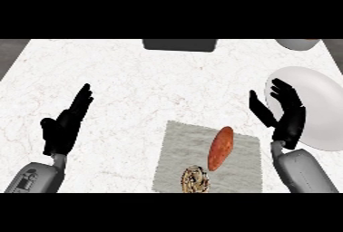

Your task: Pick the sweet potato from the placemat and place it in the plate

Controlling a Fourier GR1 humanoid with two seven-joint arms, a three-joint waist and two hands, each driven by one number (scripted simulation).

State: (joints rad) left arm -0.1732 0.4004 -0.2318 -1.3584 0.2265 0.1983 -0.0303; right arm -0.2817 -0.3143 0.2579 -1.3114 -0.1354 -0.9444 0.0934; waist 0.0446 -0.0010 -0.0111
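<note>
The desk [134, 81] is the largest thing in view — a white marble-patterned top with faint reddish veins, running out to a dark floor strip at both upper corners. Taking the grey placemat [184, 149] as the landmark: it lies at the near middle of the desk, a square cloth with its lower edge close to the view's bottom. Up and to the right of the placemat sits the white plate [321, 113], part of its left rim hidden behind the right hand. Far beyond the placemat, at the back edge, a dark grey rectangular object [179, 44] shows, and a pale bowl-like rim [298, 44] sits back and to the right; what either one is cannot be told.

The right hand [288, 115] stands just right of the placemat, fingers bent inward, thumb spread toward the mat, holding nothing — placed, I judge, between the target and the plate so a short inward reach would meet the vegetable. The left hand [64, 124] is well left of the placemat, fingers straight and raised, empty and resting.

The sweet potato [221, 148] lies on the placemat's right half, long axis nearly upright in view, untouched. Below it, at the placemat's near edge, sits a small brownish knobbly object [195, 180], which a grasp should avoid.
</note>
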